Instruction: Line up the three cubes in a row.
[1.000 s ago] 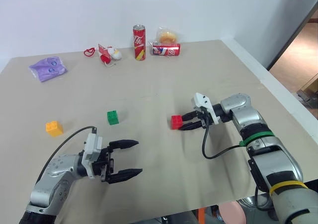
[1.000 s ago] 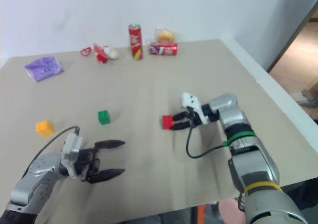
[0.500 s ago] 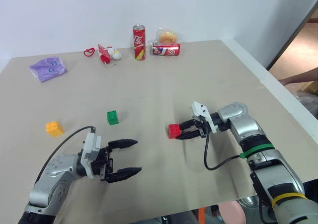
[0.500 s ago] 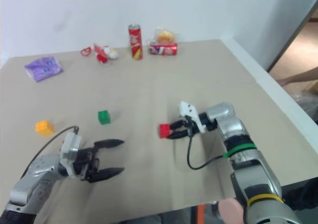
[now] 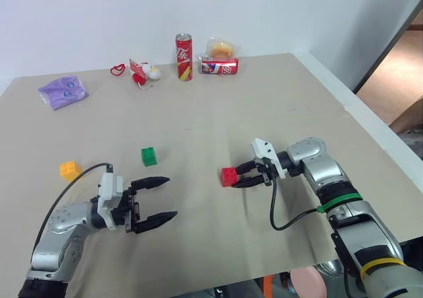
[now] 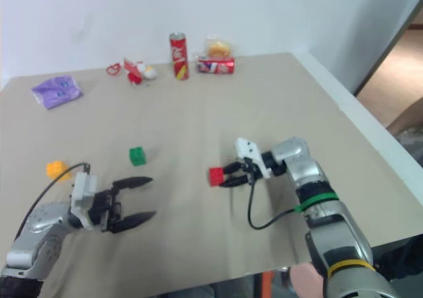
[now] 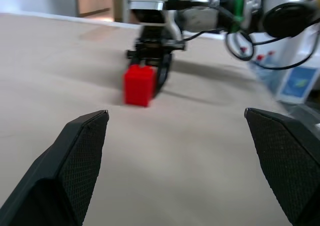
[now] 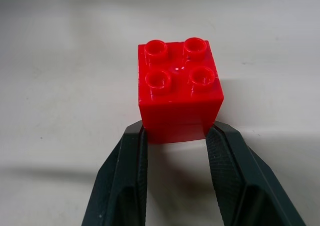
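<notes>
The small red plastic studded cube (image 8: 179,88) was clamped at its near edge between the two black fingers of the right gripper (image 5: 246,177), studs upward, near the middle of the beige desk (image 5: 277,106). Whether the cube rested on the surface or was held just above it could not be told. The left gripper (image 5: 160,197) was seen spread wide with nothing between its fingers, low over the near left part of the desk and pointed toward the red cube, well apart from it. The small green plastic studded cube (image 5: 149,156) lay beyond the left gripper, and the small yellow-orange plastic studded cube (image 5: 69,170) lay farther to the left, near the left arm's cable. Along the far edge an upright red soda can (image 5: 184,57), a red can on its side (image 5: 221,65) and a purple pouch (image 5: 63,91) were seen.
</notes>
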